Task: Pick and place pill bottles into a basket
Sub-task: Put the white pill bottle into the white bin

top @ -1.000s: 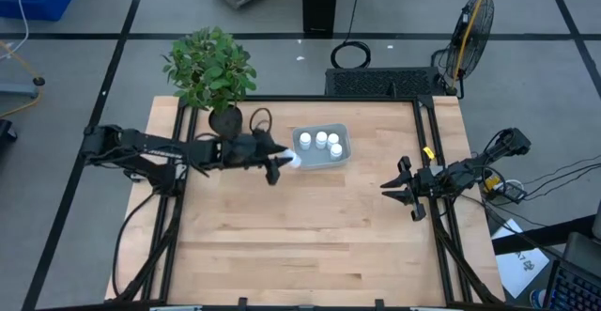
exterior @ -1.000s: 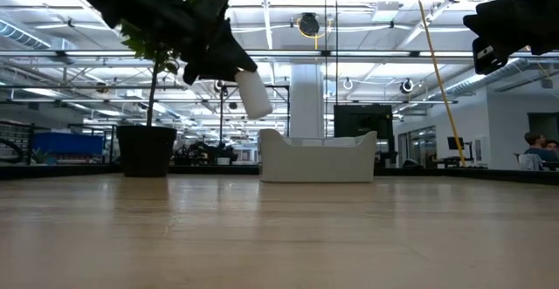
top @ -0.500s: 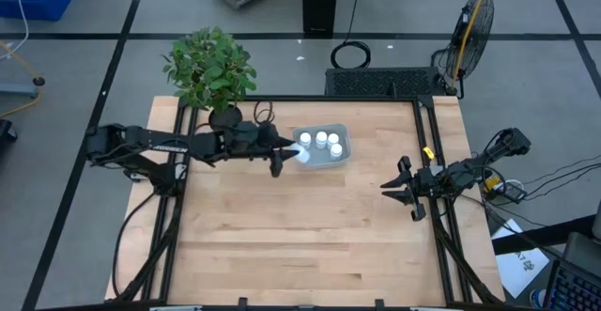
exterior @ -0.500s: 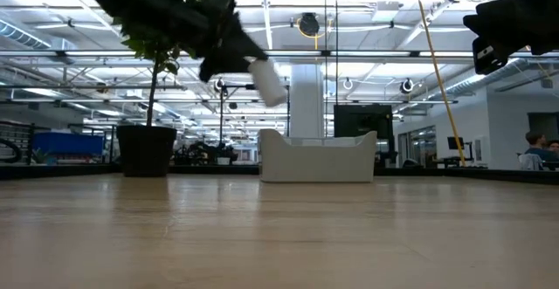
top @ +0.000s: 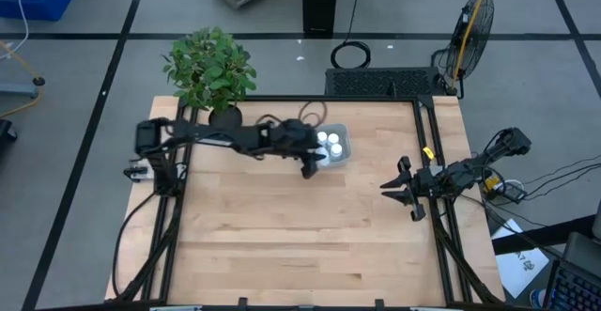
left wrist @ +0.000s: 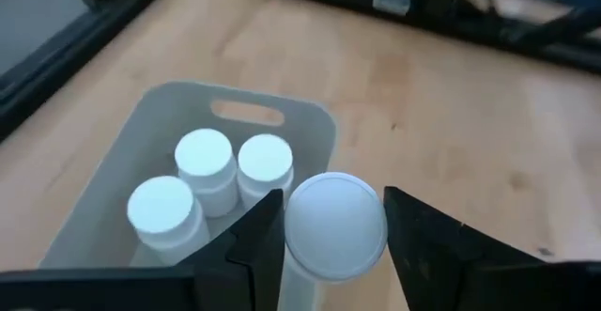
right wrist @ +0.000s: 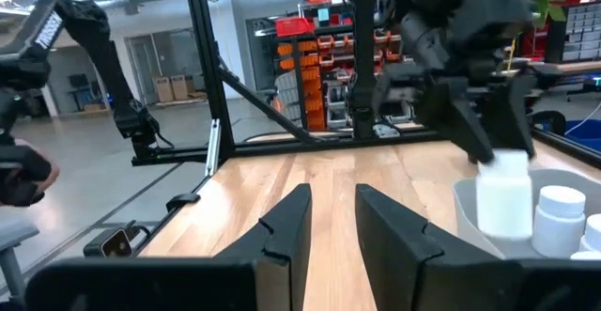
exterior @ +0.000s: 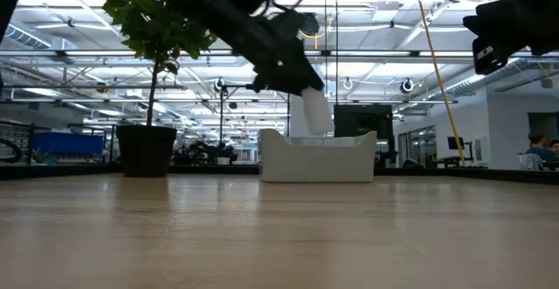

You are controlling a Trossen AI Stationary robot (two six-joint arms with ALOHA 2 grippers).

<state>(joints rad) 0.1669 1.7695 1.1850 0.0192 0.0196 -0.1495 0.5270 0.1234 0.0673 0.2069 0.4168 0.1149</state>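
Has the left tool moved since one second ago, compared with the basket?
Yes. In the high view the left tool, shut on a pill bottle, has travelled from beside the basket, on its plant side, to over it.

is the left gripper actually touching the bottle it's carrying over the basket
Touching. In the left wrist view the left gripper has its two dark fingers pressed against both sides of the pill bottle, above the basket.

left gripper (top: pixel 311 163) carried bottle (exterior: pixel 313 114) from beside basket (top: pixel 344 153) to over it (still gripped)
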